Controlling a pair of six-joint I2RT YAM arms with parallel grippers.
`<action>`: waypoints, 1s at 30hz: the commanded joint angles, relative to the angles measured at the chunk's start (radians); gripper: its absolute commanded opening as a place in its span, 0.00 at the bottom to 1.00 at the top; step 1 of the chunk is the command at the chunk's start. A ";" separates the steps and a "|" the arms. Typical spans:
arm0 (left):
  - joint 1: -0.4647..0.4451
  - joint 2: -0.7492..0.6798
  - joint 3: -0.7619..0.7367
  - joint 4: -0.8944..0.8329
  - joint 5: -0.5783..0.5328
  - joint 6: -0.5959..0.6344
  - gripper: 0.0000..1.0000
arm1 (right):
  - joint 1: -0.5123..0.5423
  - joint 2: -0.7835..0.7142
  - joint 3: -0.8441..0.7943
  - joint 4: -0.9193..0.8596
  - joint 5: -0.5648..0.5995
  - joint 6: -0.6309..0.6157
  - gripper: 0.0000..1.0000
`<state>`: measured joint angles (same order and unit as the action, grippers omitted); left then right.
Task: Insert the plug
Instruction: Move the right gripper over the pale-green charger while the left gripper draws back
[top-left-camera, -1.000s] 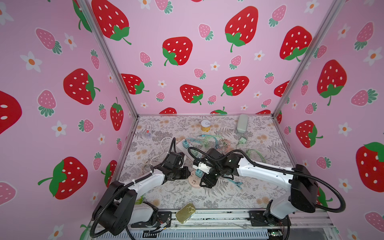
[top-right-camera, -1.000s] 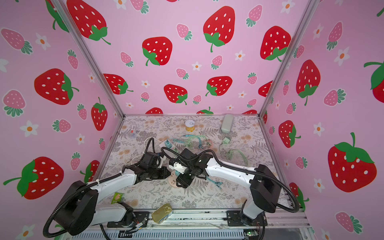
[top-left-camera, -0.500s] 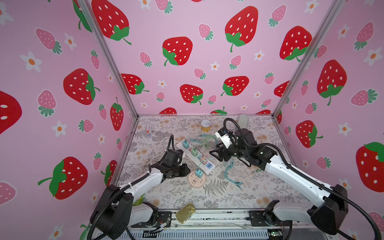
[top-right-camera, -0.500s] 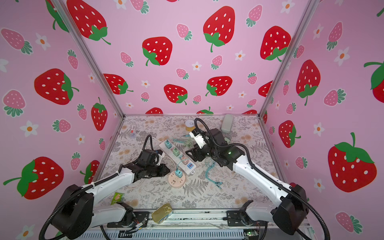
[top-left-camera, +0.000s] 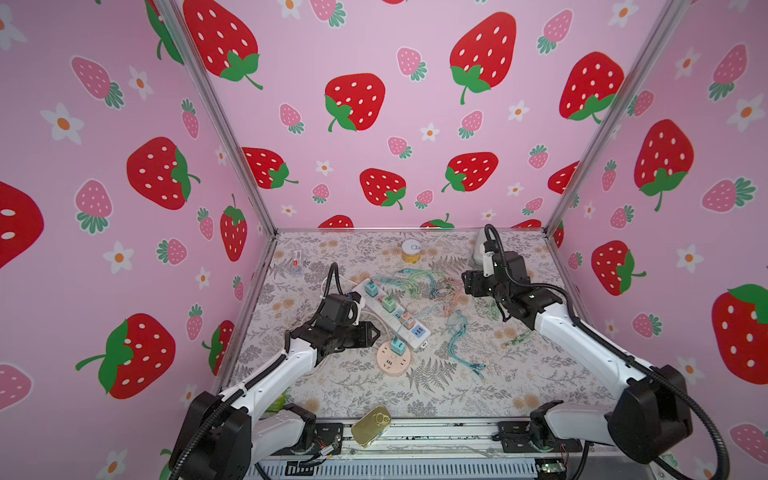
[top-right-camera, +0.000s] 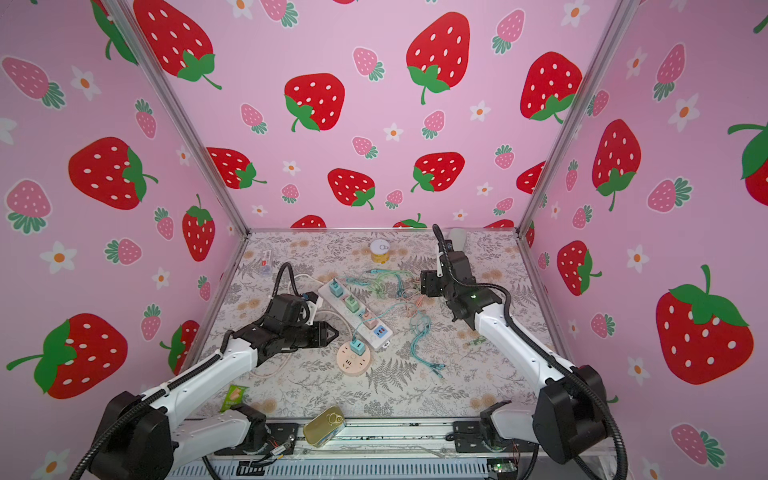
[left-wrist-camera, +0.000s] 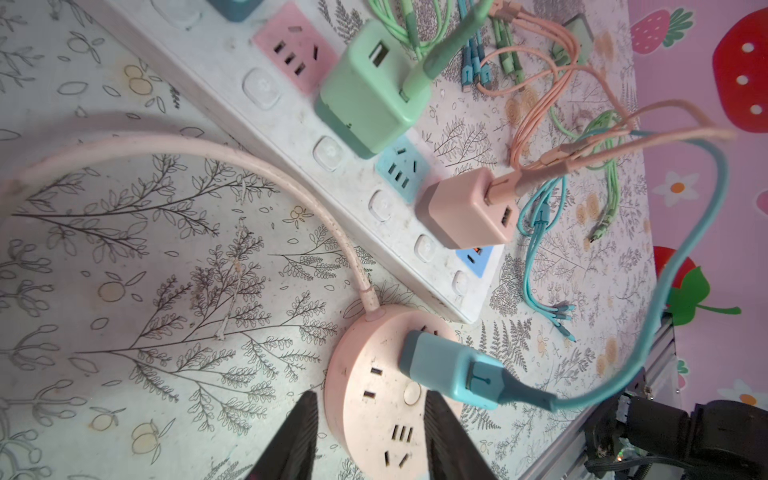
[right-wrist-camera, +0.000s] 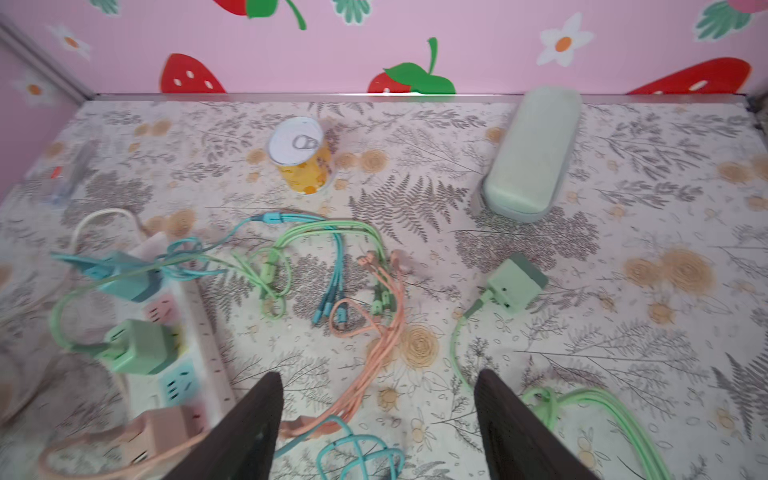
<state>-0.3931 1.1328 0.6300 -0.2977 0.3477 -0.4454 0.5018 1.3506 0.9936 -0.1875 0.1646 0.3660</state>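
The blue plug stands in the round pink socket at the near end of the white power strip. My left gripper hovers just left of the socket, open, its fingers apart over the socket's rim and holding nothing. My right gripper is raised at the back right, open and empty, above loose cables. A loose green plug lies on the mat ahead of it.
Green and pink adapters sit in the strip. Tangled cables spread right of it. A yellow can and a pale green case stand at the back. A gold tin rests at the front edge.
My right gripper has left the round socket and swung to the back right, opening wider. The blue plug stays in the socket. My left gripper's jaws have opened.
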 joint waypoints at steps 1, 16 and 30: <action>0.011 -0.039 0.042 -0.055 -0.012 0.012 0.51 | -0.023 0.086 -0.001 0.026 0.164 0.046 0.76; 0.018 -0.187 0.026 -0.115 -0.045 -0.006 0.72 | -0.151 0.387 0.030 0.206 0.131 0.229 0.80; 0.019 -0.171 0.025 -0.106 -0.045 0.001 0.73 | -0.179 0.527 0.073 0.287 0.087 0.266 0.80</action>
<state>-0.3794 0.9569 0.6312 -0.3939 0.3130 -0.4488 0.3271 1.8542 1.0386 0.0673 0.2623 0.5995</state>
